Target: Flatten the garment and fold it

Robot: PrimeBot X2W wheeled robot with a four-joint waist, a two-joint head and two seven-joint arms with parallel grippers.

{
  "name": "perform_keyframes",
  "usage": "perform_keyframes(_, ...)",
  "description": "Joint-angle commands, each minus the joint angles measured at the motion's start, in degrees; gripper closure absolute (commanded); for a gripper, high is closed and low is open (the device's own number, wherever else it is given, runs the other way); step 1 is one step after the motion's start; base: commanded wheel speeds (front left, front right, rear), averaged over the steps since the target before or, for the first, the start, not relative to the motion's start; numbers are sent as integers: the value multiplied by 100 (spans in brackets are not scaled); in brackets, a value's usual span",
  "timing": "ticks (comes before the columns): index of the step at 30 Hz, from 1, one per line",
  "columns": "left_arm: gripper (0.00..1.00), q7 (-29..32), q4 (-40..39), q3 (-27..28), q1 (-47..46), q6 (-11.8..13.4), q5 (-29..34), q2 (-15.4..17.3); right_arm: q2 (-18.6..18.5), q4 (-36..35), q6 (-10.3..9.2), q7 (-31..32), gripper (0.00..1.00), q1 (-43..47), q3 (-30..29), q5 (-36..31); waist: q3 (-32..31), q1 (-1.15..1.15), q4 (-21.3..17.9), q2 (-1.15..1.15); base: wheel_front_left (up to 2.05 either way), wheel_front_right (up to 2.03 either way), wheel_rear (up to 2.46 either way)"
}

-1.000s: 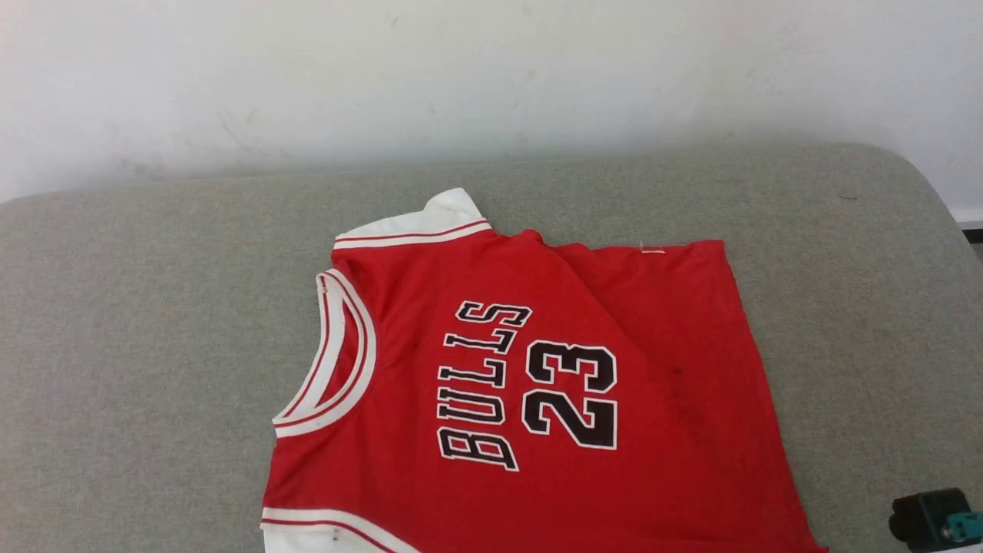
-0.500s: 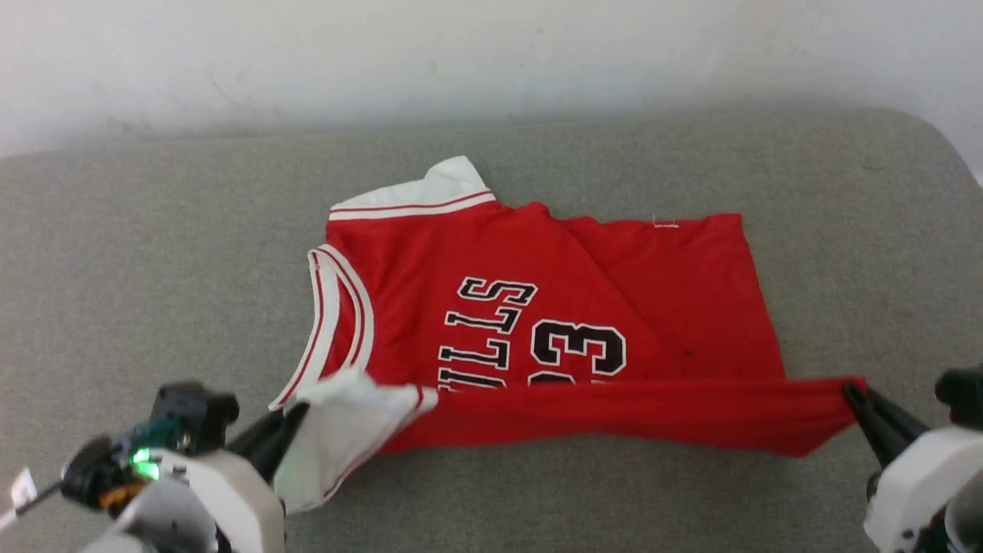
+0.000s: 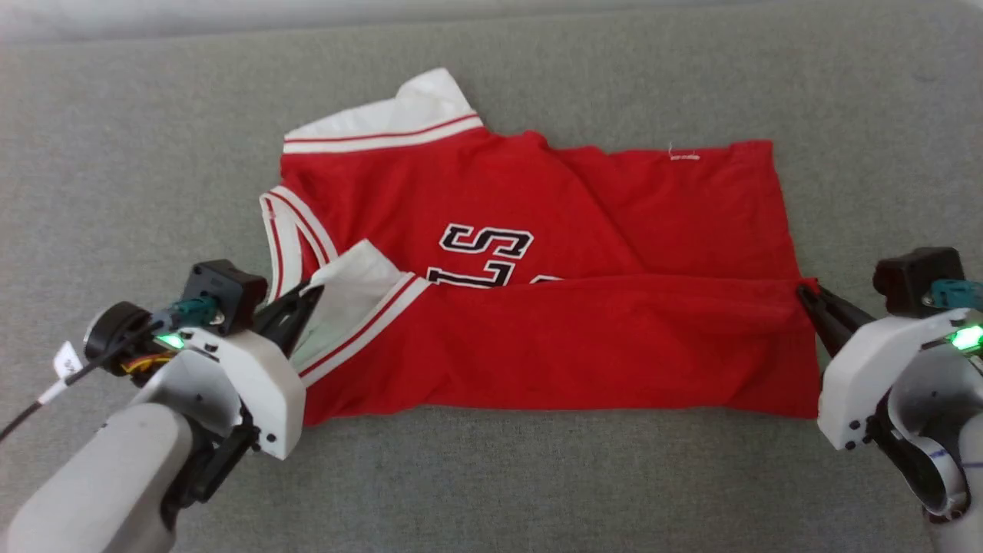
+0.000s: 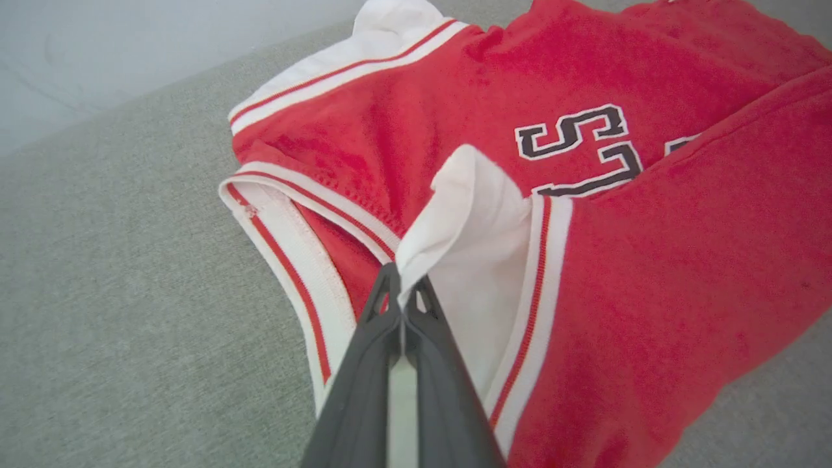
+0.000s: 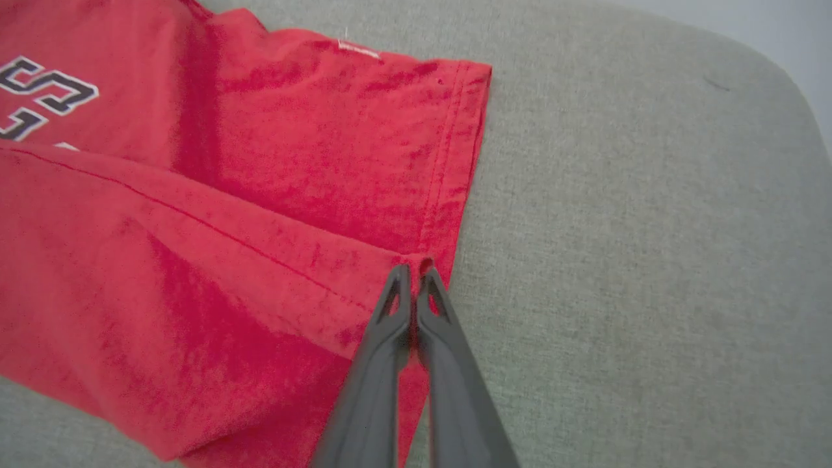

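The red shirt (image 3: 537, 200) lies mostly flat on the grey cushion (image 3: 115, 153), its near half drawn over the lettering (image 3: 485, 242) in a first fold, the left claw (image 3: 307, 296) pinched tight on the near-left white sleeve (image 3: 349, 280), the right claw (image 3: 806, 296) likewise on the right hem corner (image 3: 791, 292); more folds remain, I'd say.

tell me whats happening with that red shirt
A two-armed robot is folding the red T-shirt on a grey padded surface. The left gripper, jaws shut, pinches the white sleeve end. The right gripper, jaws shut, pinches the hem edge at the other side. Between them the near half lies doubled over the far half, covering most of the chest lettering. Neither side is released yet.
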Motion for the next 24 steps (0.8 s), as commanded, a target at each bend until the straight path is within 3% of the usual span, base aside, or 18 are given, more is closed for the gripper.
perform_keyframes(1, 100, -73, 98, -21, -93, -30, 36, -64, -5, 61, -5, -1, 100, -92, 25, -16, 256, -2, -25, 0, 0, 0, 0)
perform_keyframes(8, 100, -279, 1021, -168, -220, -127, 33, -443, -13, 602, -5, 138, 100, -264, 225, 86, 350, -2, 89, 0, 0, 0, 0)
perform_keyframes(9, 100, -278, 1099, -166, -229, -128, 3, -480, -12, 666, -5, 195, 92, -270, 237, 122, 350, -2, 104, 0, 0, 0, 0)
perform_keyframes(10, 100, -281, 1157, -154, -235, -118, -33, -517, -15, 727, -5, 271, 68, -271, 253, 149, 345, -2, 117, 0, 0, 0, 0)
perform_keyframes(11, 100, -287, 1203, -138, -240, -110, -72, -550, -24, 766, -5, 341, 0, -272, 285, 182, 336, -2, 128, 0, 0, 0, 0)
perform_keyframes(12, 100, -295, 1240, -122, -243, -111, -112, -577, -20, 783, -5, 360, 0, -283, 290, 225, 325, -2, 136, 0, 0, 0, 0)
perform_keyframes(16, 60, -415, 1348, -28, -208, -107, -298, -708, 8, 858, -5, 276, 0, -307, 283, 294, 182, -2, 150, 0, 0, 0, 0)
perform_keyframes(17, 47, -445, 1370, 1, -186, -100, -357, -747, 19, 872, -5, 240, 0, -299, 273, 310, 127, -2, 149, 0, 0, 0, 0)
perform_keyframes(19, 2, -534, 1390, 80, -119, -96, -504, -828, 28, 876, -5, 184, 0, -257, 269, 353, -19, -2, 137, 0, 0, 0, 0)
perform_keyframes(24, 0, -1063, 1187, 464, 270, 116, -810, -910, 45, 637, -5, -44, 0, -2, 114, 454, -488, -2, 65, 0, 0, 0, 0)
